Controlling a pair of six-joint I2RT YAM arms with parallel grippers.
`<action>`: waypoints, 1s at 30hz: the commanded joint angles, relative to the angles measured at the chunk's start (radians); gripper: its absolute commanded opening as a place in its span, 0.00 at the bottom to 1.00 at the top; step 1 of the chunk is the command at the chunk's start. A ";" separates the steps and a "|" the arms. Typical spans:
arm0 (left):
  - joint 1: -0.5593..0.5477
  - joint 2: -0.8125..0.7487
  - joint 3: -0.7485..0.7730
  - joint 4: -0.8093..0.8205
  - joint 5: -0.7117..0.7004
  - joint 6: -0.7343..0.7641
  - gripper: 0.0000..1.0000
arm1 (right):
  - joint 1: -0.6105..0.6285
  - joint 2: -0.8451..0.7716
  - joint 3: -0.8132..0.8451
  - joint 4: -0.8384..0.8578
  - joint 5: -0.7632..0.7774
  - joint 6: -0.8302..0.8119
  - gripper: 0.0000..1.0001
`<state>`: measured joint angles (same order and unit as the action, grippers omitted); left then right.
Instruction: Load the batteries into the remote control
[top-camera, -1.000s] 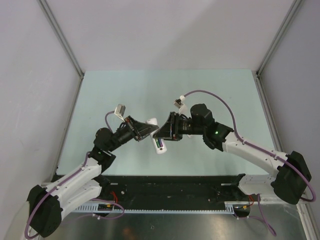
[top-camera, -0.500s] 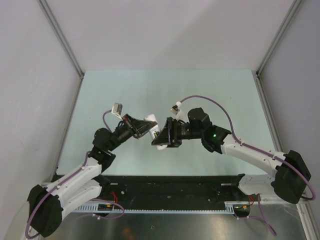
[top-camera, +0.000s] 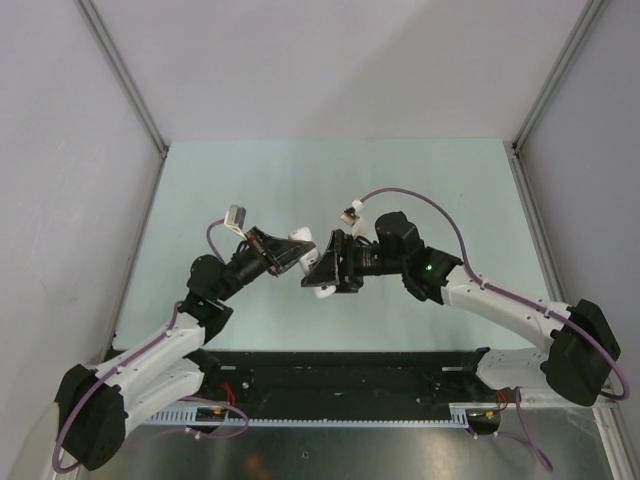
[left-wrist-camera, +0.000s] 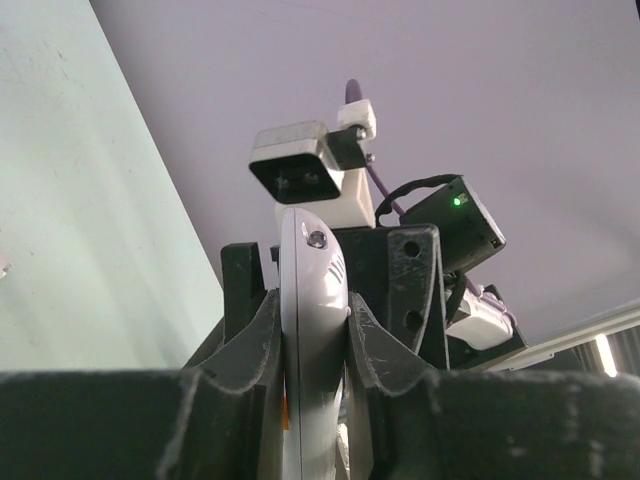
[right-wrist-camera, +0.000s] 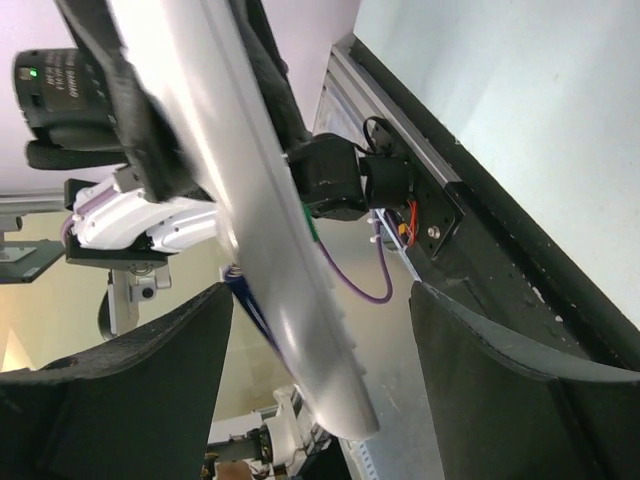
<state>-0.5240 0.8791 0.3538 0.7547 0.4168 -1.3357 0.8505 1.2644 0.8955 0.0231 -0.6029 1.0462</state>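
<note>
The remote control (left-wrist-camera: 312, 330) looks like smooth glossy white plastic, fingers (left-wrist-camera: 385, 350) on the left hand (left-wrist-camera: 313, 302) are matt black and pretty scuffed, desk (top-camera: 420, 180) is smooth and matt.

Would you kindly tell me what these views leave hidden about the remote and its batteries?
Top view: the right gripper covers most of the slim white plastic remote control, hiding its battery recess.
Left wrist view: the remote stands edge-on in the left gripper; neither face shows.
Right wrist view: one blurred side only; a blue battery can be made out at the remote's left edge, but not whether it is seated.
</note>
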 joint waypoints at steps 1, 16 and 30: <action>0.004 -0.002 0.010 0.071 -0.013 0.004 0.00 | -0.018 -0.010 0.068 0.014 -0.020 -0.008 0.77; 0.002 -0.008 0.013 0.069 -0.004 -0.003 0.00 | -0.093 -0.017 0.080 0.035 -0.057 0.005 0.65; 0.004 -0.017 0.028 0.075 0.007 -0.028 0.00 | -0.099 0.001 0.080 0.034 -0.080 -0.015 0.42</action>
<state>-0.5243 0.8825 0.3538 0.7597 0.4229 -1.3365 0.7551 1.2640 0.9363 0.0414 -0.6559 1.0462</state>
